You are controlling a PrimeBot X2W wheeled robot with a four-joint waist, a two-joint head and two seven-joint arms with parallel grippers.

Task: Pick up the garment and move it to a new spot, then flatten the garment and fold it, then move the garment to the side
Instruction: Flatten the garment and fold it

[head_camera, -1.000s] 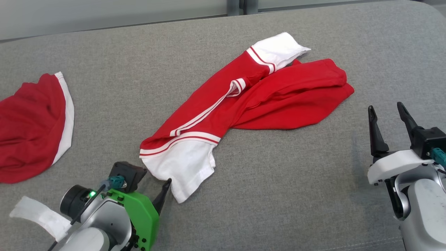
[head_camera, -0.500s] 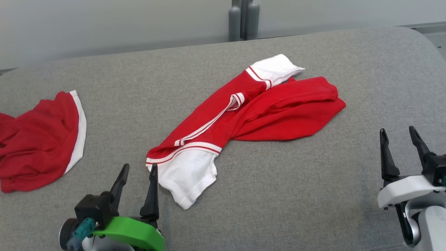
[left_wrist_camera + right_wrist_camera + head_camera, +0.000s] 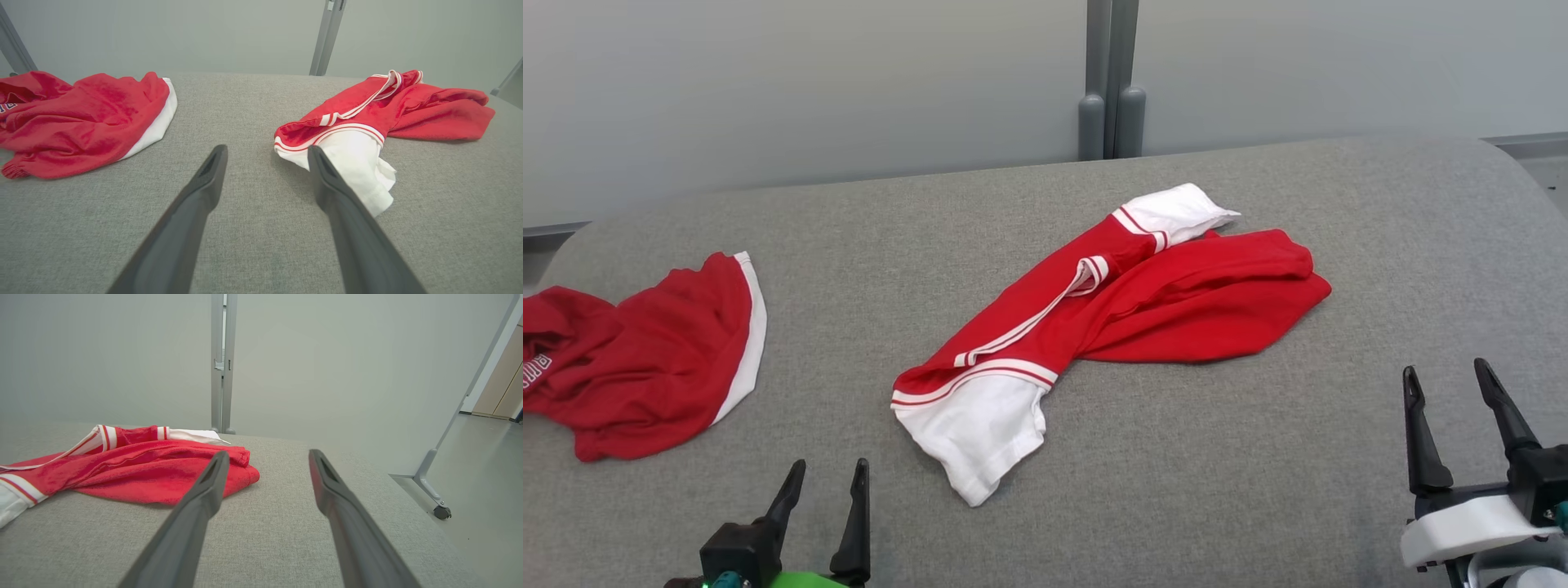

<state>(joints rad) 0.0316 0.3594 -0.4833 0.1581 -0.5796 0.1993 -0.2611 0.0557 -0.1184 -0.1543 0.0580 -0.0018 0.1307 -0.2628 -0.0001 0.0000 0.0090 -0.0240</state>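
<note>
Grey fabric counter carries the crumpled red-and-white garment at its centre, not yet gripped; left end effector and right end effector stand parted and empty short of it, so each should, in my judgement, pinch an outer edge before lifting.

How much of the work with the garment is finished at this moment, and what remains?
Done: nothing visibly; the red and white garment lies crumpled and unfolded on the grey surface. In hand: nothing; the left tool and right tool are open, empty, apart from the cloth. Left: picking up, moving, flattening, folding, setting aside. A second red garment lies at the left.
</note>
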